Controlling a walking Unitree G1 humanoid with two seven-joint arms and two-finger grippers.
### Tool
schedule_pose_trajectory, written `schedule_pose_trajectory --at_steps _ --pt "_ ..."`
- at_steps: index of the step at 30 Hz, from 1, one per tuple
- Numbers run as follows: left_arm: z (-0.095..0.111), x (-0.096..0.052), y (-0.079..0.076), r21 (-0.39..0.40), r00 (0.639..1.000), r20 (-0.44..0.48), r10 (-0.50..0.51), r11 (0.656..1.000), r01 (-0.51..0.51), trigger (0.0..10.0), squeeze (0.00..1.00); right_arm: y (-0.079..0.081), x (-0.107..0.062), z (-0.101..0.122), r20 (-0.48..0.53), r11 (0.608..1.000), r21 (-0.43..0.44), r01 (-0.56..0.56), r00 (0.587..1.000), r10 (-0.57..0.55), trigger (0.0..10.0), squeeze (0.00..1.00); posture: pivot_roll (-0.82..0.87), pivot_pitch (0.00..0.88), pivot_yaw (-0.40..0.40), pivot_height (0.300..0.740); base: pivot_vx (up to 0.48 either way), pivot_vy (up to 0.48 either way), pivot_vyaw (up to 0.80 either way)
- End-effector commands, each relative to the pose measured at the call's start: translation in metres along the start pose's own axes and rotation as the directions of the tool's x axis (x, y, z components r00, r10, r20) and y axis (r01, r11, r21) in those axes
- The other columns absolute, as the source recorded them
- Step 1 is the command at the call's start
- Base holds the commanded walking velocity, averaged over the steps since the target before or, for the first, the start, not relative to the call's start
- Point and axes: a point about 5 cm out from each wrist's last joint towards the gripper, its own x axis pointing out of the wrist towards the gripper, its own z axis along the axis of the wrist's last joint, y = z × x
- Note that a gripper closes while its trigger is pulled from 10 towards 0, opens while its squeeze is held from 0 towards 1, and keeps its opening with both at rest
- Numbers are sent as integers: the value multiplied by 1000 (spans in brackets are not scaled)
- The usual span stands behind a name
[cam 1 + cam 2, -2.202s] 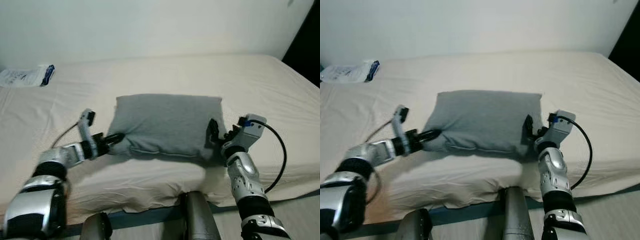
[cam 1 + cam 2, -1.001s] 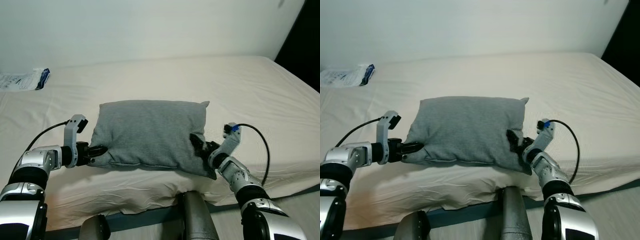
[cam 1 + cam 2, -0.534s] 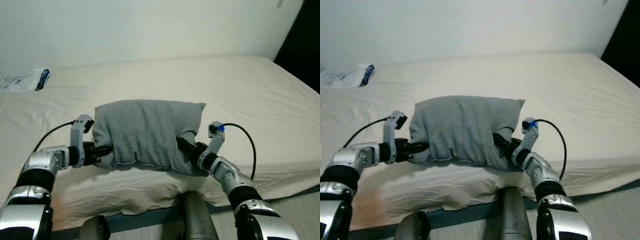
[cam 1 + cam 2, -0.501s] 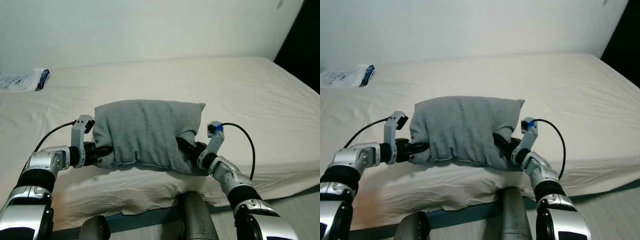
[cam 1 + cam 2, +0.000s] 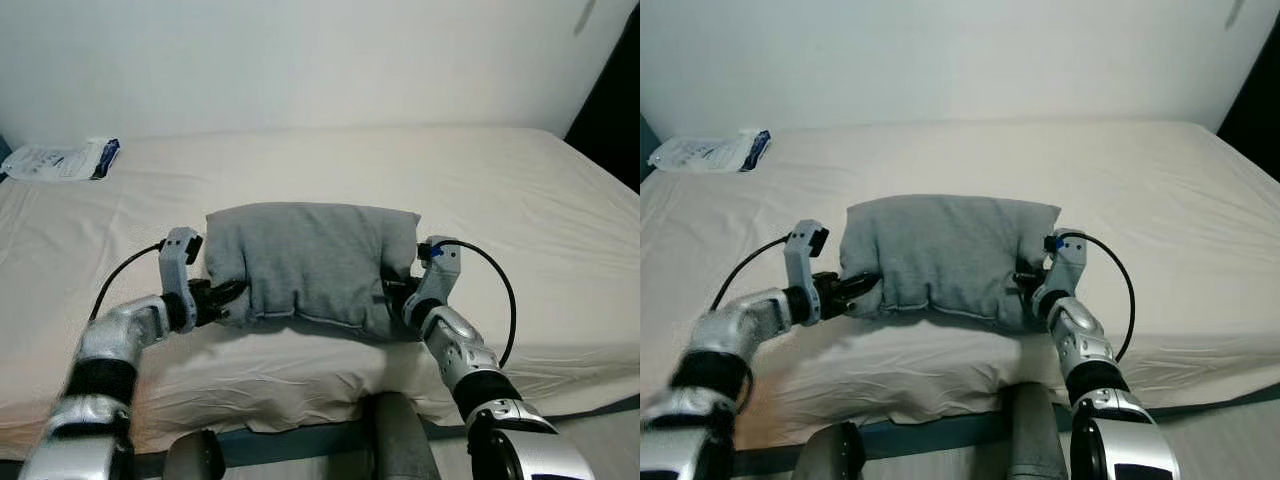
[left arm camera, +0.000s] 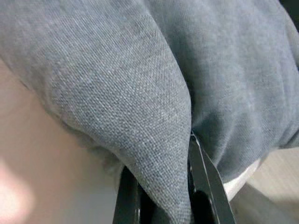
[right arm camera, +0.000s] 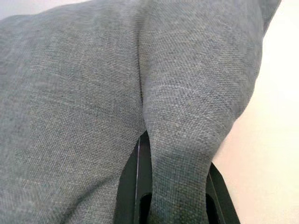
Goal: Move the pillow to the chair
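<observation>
Plain grey pillow [image 5: 312,265] on a cream sheet [image 5: 520,200]. Silver arms, black fingers [image 6: 205,186], a white-and-blue packet [image 5: 62,160] by the pale wall [image 5: 300,60].

You have a wide bed [image 5: 520,190] in front of you, covered in a cream sheet [image 5: 300,370] that wrinkles along the near edge; a white plastic packet [image 5: 62,160] with a blue patch lies at its far left corner, against a plain pale wall [image 5: 300,60]; a dark opening [image 5: 615,100] shows at the far right.

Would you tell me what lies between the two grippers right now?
The grey pillow lies between the left gripper and right gripper, in both eye views.
</observation>
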Motion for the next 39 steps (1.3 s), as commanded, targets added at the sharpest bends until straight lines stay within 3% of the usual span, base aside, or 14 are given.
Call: schedule_pose_trajectory --at_steps 1,2,4,5,8,14,15,16,18,19,23,30,34,39 --pt "3 10 -15 27 999 48 -26 999 24 0 0 17 5 13 72 997 -58 -48 996 53 0 0 -11 0 -71 526 0 0 0" --pt "3 10 -15 27 999 48 -26 999 24 0 0 17 5 13 72 997 -58 -48 996 53 0 0 -11 0 -71 526 0 0 0" --pt "-7 22 -42 64 989 150 13 998 -23 0 0 31 7 33 204 988 -146 -58 975 87 0 0 -45 0 -50 526 0 0 0" --pt "-7 22 -42 64 989 150 13 998 -23 0 0 31 7 33 204 988 -146 -58 975 87 0 0 -45 0 -50 526 0 0 0" --pt "-6 31 -68 102 978 206 -32 995 11 0 0 51 4 41 274 960 -242 -138 940 204 0 0 -42 0 -49 526 0 0 0" --pt "-9 33 -63 63 967 249 61 995 -79 0 0 48 2 31 260 962 -251 -112 949 179 0 0 -45 0 -47 526 0 0 0" --pt "-13 32 -56 76 956 254 143 983 -167 0 0 44 1 27 255 964 -252 -85 955 151 0 0 -47 0 -47 526 0 0 0" --pt "-20 31 -53 104 958 219 186 972 -212 9059 0 38 0 22 247 966 -255 -46 963 111 39 0 -44 0 -48 526 0 0 0" --pt "-20 31 -53 104 958 219 186 972 -212 9059 0 38 0 22 247 966 -255 -46 963 111 39 0 -44 0 -48 526 0 0 0" --pt "-24 30 -52 154 952 217 217 955 -253 10000 0 34 -1 16 220 955 -298 -13 972 82 10000 0 -38 0 -51 526 0 0 0" --pt "-38 27 -49 269 924 201 325 889 -371 10000 0 29 -5 1 191 941 -336 35 981 32 10000 0 -34 0 -55 526 0 0 0" --pt "-24 16 -35 261 853 322 410 828 -497 10000 0 35 -5 -1 195 933 -359 12 979 62 10000 0 -23 0 -68 526 0 0 0" --pt "-21 15 -30 245 843 337 419 826 -508 10000 0 40 -6 -3 189 923 -384 -11 978 90 10000 0 -23 0 -70 526 0 0 0" --pt "-25 20 -40 300 885 311 347 848 -438 10000 0 40 -4 -3 190 926 -377 3 979 74 10000 0 -16 0 -75 546 0 0 0"
